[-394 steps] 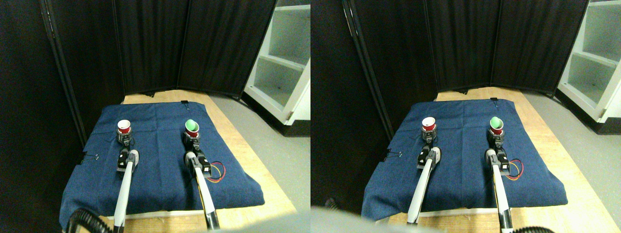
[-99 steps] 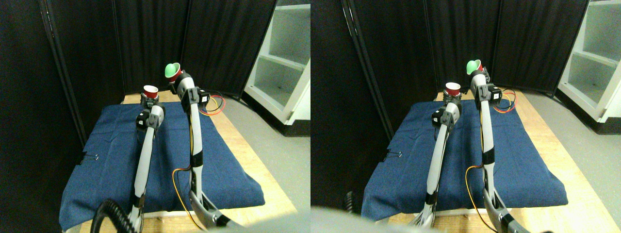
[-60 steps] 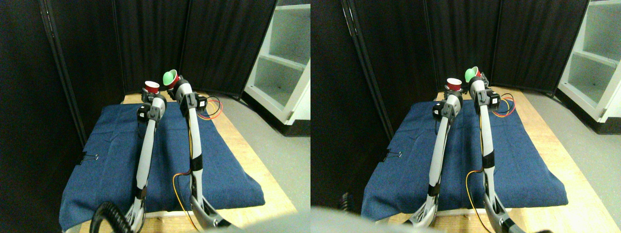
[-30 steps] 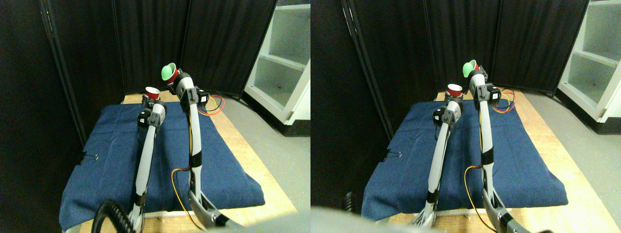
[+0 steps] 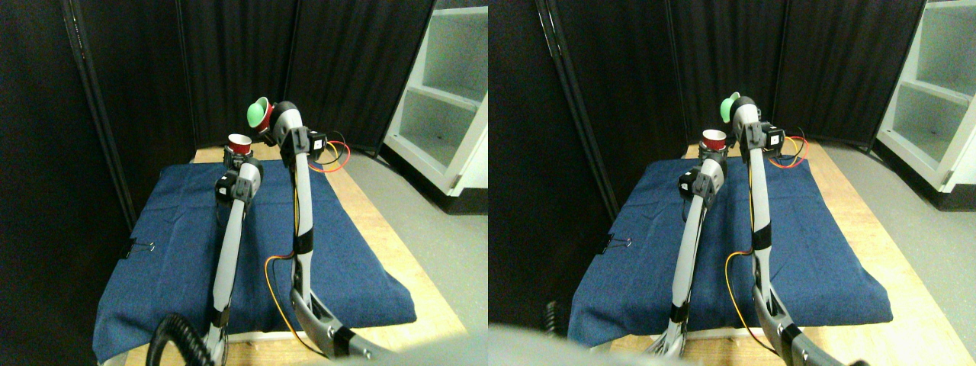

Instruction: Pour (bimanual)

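stereo pair view shows both manipulators raised above the dark blue cloth (image 5: 175, 229) that covers the pale wooden table (image 5: 381, 244). the left gripper (image 5: 235, 158) holds a small red paper cup with a white inside (image 5: 239, 143) upright, mouth up, pinched low on its wall. the right gripper (image 5: 268, 126) carries a small red cup with a green lining (image 5: 258, 113), tipped over to the left so its green mouth faces down toward the upright cup; it sits higher and just to the right of that cup, close but apart. each pair of jaws looks pressed onto its cup's side, though the fingers themselves are too small to make out

both cups look like thin, light, easily crushed paper or plastic, so a gentle squeeze low on the body, where the wall is stiffer near the base, seems the safe hold. too hard a pinch would likely buckle the rim; too soft and the smooth tapered wall could slide out as it tilts. whatever is being poured cannot be seen. a white shelf unit (image 5: 450, 91) stands well apart at the right
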You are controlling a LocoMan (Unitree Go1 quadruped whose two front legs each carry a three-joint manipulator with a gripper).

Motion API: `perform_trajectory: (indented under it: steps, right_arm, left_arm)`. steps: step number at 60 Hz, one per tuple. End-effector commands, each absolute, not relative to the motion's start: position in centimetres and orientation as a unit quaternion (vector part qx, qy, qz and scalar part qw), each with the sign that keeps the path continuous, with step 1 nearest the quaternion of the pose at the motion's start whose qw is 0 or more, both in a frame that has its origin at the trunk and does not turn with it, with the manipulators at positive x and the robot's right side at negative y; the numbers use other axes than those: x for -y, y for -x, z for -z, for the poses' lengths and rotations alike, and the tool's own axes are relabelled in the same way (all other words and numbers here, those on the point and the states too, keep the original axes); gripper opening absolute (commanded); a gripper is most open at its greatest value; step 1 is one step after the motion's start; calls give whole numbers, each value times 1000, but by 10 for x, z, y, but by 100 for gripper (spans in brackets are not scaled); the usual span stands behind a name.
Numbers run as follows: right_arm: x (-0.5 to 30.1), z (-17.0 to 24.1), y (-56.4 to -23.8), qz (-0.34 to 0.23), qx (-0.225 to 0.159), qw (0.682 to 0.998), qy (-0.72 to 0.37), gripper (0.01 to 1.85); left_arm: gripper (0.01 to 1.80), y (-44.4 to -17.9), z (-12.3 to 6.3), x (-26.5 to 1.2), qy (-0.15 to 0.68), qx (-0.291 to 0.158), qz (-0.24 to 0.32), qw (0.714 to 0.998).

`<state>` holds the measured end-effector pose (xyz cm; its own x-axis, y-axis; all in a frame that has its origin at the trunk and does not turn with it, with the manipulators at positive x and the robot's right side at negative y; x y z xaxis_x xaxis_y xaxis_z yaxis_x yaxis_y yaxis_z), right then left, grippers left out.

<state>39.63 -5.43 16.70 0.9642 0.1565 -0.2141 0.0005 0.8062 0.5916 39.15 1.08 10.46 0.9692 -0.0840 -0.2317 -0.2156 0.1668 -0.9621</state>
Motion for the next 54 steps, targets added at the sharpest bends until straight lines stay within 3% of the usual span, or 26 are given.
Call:
perform_trajectory:
  steps: [1,17,26,32,54]
  right_arm:
    - [50,-166,-399,-41,-117,943,-308,33]
    - [55,-154,-406,-14,-141,943,-300,33]
    - [58,-154,-406,-17,-133,948,-289,33]
    - [58,-160,-406,-49,-117,955,-266,33]
    - [55,-174,-403,-46,-109,963,-243,33]
  left_arm:
    - [33,-390,-115,-9,656,-106,-26,747]
    - [33,-384,-120,-7,659,-107,-18,745]
    - [33,-385,-121,-4,655,-112,-15,747]
    - [33,-386,-119,0,657,-117,-19,745]
    - [33,-395,-108,4,649,-129,-35,749]
